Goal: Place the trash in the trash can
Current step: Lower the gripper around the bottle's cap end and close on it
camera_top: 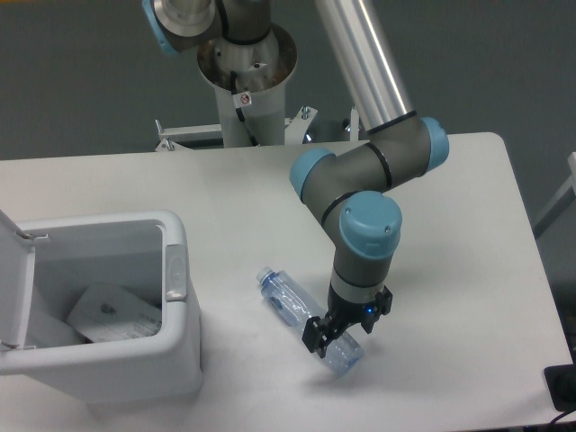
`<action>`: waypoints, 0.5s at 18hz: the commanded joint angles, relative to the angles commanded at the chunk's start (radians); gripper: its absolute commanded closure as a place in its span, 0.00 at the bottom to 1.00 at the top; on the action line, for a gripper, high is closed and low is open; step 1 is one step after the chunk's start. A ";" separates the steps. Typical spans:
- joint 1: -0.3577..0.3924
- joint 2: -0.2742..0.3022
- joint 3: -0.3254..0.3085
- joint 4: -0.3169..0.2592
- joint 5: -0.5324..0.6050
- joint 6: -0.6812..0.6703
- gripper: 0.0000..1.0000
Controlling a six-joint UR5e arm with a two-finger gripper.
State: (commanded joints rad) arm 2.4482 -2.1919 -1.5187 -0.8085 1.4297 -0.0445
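The crushed clear bluish plastic bottle [292, 304] lies slantwise on the white table, cap end toward the trash can. My gripper [340, 331] points down over the bottle's lower right end, with its fingers on either side of the bottle's width. The fingers are open above the bottle and do not press it. The trash can [175, 360] is a boxy white bin at the left front, with its lid [13, 288] swung open to the left and a grey oval latch [175, 268] on its rim. White paper [112, 313] lies inside it. No green-edged wrapper shows.
The arm's base column [245, 90] stands at the table's back edge. The table's back edge runs close behind the arm's elbow [423, 144]. A dark object [562, 387] sits off the table at the lower right.
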 joint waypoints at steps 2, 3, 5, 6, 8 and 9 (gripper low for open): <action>0.000 -0.015 0.009 0.002 0.002 -0.002 0.00; 0.000 -0.020 0.012 0.005 0.006 -0.002 0.00; 0.000 -0.031 0.014 0.005 0.023 -0.002 0.00; 0.000 -0.035 0.015 0.005 0.028 -0.002 0.00; -0.002 -0.040 0.017 0.009 0.028 -0.002 0.00; -0.002 -0.045 0.018 0.009 0.028 -0.003 0.00</action>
State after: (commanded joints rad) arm 2.4467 -2.2365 -1.5002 -0.7992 1.4573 -0.0475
